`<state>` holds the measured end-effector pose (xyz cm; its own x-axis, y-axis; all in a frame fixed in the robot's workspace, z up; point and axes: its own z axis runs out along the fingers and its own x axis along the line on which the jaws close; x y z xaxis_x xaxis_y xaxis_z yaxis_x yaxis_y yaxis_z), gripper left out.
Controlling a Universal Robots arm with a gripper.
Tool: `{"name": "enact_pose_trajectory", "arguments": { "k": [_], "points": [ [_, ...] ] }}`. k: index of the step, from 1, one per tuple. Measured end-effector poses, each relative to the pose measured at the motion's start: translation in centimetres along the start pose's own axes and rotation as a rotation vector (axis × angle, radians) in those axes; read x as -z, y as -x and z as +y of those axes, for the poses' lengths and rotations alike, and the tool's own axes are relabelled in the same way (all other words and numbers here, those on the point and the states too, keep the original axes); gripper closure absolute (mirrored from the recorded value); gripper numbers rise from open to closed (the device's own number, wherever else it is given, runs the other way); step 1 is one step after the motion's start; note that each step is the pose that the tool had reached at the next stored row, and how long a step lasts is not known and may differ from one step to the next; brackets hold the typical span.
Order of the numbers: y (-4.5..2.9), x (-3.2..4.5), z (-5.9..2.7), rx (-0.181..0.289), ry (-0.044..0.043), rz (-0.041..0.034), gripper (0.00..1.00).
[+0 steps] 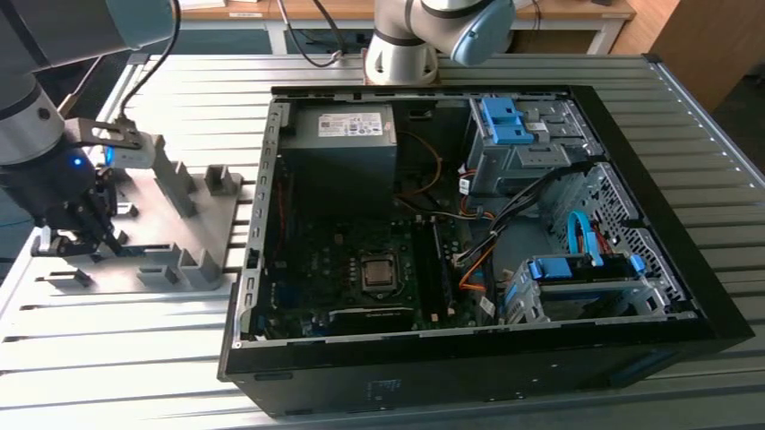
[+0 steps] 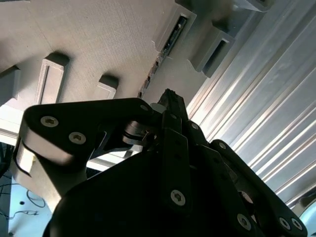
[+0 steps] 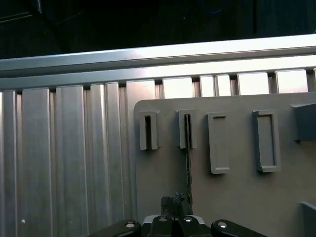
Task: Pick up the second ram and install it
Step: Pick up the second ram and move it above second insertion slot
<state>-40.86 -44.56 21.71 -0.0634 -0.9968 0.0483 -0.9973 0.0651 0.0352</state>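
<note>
My claw (image 3: 175, 201) hangs low over the grey holder plate (image 3: 237, 197), right at one end of the second ram (image 3: 187, 158), and it is shut on nothing. The ram stands on its thin edge in a slotted block (image 3: 181, 129), which I judge leaves its flat faces free for gripping. The open computer case (image 1: 358, 376) lies well apart, toward the exterior view's right.
</note>
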Motion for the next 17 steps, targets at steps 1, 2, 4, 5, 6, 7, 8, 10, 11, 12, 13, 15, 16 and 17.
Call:
{"name": "enact_pose_trajectory", "arguments": {
  "k": [1, 2, 4, 5, 6, 7, 8, 10, 11, 12, 13, 15, 16, 17],
  "points": [
    [0.00, 0.00, 0.00, 0.007, -0.0004, 0.0002, 0.90],
    [0.00, 0.00, 0.00, 0.015, -0.0007, 0.0005, 0.90],
    [0.00, 0.00, 0.00, 0.029, -0.0014, 0.0011, 0.90],
    [0.00, 0.00, 0.00, 0.036, -0.0018, 0.0013, 0.90],
    [0.00, 0.00, 0.00, 0.044, -0.0021, 0.0016, 0.90],
    [0.00, 0.00, 0.00, 0.051, -0.0025, 0.0018, 0.90],
    [0.00, 0.00, 0.00, 0.059, -0.0028, 0.0021, 0.90],
    [0.00, 0.00, 0.00, 0.073, -0.0035, 0.0026, 0.90],
    [0.00, 0.00, 0.00, 0.080, -0.0039, 0.0029, 0.90],
    [0.00, 0.00, 0.00, 0.087, -0.0042, 0.0031, 0.90],
    [0.00, 0.00, 0.00, 0.095, -0.0045, 0.0034, 0.90],
    [0.00, 0.00, 0.00, 0.109, -0.0053, 0.0039, 0.90],
    [0.00, 0.00, 0.00, 0.117, -0.0056, 0.0042, 0.90],
    [0.00, 0.00, 0.00, 0.124, -0.0060, 0.0044, 0.90]
  ]
}}
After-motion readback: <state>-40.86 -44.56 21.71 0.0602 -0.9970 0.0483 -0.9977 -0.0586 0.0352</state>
